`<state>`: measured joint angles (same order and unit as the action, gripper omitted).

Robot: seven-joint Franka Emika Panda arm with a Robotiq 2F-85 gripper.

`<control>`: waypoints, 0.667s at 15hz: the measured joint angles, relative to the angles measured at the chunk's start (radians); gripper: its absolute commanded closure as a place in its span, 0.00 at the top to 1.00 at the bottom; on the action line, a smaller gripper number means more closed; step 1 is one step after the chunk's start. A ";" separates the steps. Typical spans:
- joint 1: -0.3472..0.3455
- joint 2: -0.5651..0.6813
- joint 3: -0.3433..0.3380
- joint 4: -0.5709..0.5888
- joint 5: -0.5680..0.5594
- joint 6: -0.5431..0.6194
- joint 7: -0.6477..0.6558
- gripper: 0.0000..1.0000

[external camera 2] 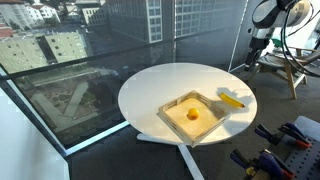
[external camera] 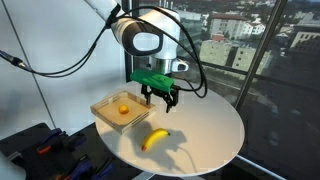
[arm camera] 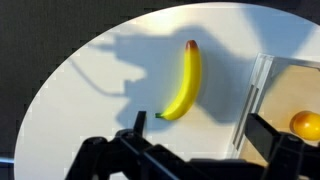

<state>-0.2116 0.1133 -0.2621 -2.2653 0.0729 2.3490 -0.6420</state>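
end effector (arm camera: 200,152) fills the bottom edge of the wrist view, dark fingers spread wide, nothing between them. it is open and empty. in an exterior view we see the end effector (external camera: 160,100) hanging above the counter (external camera: 210,130), clear of the surface and touching nothing.

banana (arm camera: 184,82) lies flat on the white counter (arm camera: 110,70) just ahead of the fingers. its dark tip points away and its green stem end is nearest the end effector. the arm's shadow falls to its left. in both exterior views the banana (external camera: 154,139) (external camera 2: 232,99) lies loose on the counter, outside the tray and close beside it.

wooden tray (arm camera: 262,85) sits to the right of the banana in the wrist view, a shallow square box with a raised rim. one orange (arm camera: 306,125) lies inside it. the exterior views show the same: the wooden tray (external camera: 105,112) (external camera 2: 175,125) near the edge of the round counter (external camera 2: 170,85), with the orange (external camera: 123,109) (external camera 2: 192,115) on its floor.

beyond the counter is a window (external camera: 280,60), with buildings (external camera 2: 60,45) outside and below.
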 measured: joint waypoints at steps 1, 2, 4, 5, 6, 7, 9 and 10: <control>0.000 0.000 0.000 0.000 0.000 0.000 0.000 1.00; 0.000 0.000 0.000 0.000 0.000 0.000 0.000 1.00; -0.001 0.000 0.004 -0.003 0.000 0.000 0.000 1.00; -0.001 0.000 0.007 -0.004 0.000 0.000 0.000 1.00; -0.001 0.000 0.011 -0.005 0.000 0.000 0.000 1.00; -0.001 0.001 0.014 -0.005 0.000 0.000 0.000 1.00; -0.002 0.002 0.022 -0.005 0.000 0.000 0.001 1.00; -0.002 0.004 0.026 -0.003 0.000 0.000 0.001 1.00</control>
<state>-0.2132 0.1173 -0.2365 -2.2680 0.0728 2.3490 -0.6409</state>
